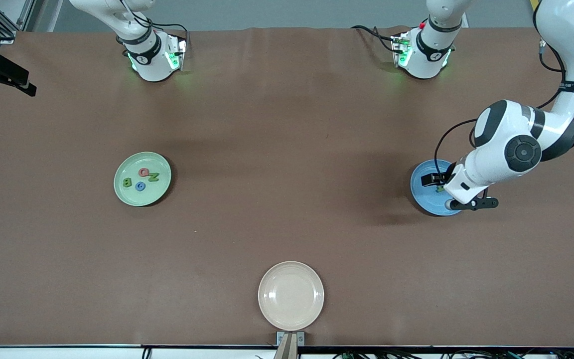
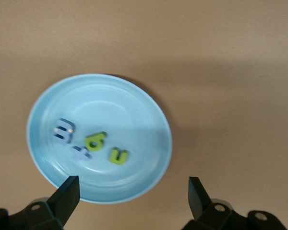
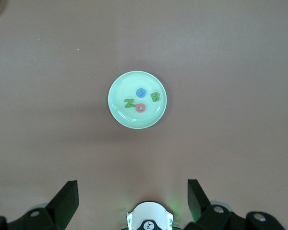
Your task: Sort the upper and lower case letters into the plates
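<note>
The pale green plate (image 1: 140,198) lies toward the right arm's end of the table. It holds several letters: a green B (image 1: 127,182), a pink-red letter (image 1: 143,172), a green Z (image 1: 153,176) and a blue G (image 1: 140,186). It also shows in the right wrist view (image 3: 134,120). The blue plate (image 1: 421,174) lies toward the left arm's end. In the left wrist view this plate (image 2: 125,105) holds two pale blue letters (image 2: 63,130) and two green letters (image 2: 118,156). My left gripper (image 2: 133,191) is open and empty, low over the blue plate's rim. My right gripper (image 3: 133,196) is open and empty, high over the table near its base.
A cream-beige plate (image 1: 291,295) lies empty near the table's edge closest to the front camera. The left arm's elbow (image 1: 516,144) hangs over the table beside the blue plate. The arms' bases (image 1: 155,55) stand along the table's top edge.
</note>
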Available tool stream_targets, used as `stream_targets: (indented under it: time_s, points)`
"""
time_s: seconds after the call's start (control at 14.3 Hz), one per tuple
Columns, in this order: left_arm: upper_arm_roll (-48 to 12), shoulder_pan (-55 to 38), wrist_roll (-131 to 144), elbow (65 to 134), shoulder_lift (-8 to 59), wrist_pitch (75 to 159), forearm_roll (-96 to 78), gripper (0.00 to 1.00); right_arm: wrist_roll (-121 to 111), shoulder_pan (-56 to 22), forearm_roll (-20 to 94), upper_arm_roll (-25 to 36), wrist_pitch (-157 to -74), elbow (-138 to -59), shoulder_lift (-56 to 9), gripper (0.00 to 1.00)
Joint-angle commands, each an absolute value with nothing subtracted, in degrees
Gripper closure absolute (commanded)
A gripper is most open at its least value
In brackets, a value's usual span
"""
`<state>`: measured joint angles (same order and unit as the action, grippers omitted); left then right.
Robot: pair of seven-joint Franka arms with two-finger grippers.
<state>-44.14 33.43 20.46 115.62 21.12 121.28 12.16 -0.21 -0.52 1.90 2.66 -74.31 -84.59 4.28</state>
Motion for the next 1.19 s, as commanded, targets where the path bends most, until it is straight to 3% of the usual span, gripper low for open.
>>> stream_targets:
  time_s: [0.0, 0.49, 0.77, 1.12]
  points:
    - [-33.27, 22.11, 17.15, 114.97, 16.80, 120.50, 3.46, 0.01, 0.53, 0.26, 2.81, 1.85, -74.53, -85.08, 5.19, 0.00]
    - [9.44, -17.88, 9.93, 110.66, 14.77, 116.46, -11.34, 0.01, 0.09, 0.00, 2.99, 1.67, -74.53, -84.64, 5.10, 0.00]
    - [12.92, -19.69, 9.23, 108.64, 11.53, 116.37, -7.92, 0.01, 0.00, 0.09, 2.81, 1.93, -74.53, -84.55, 5.10, 0.00]
    - [12.57, -10.91, -2.62, 108.63, 1.87, 110.76, -7.47, 0.01, -0.09, 0.00, 2.46, 1.85, -74.71, -84.55, 5.10, 0.00]
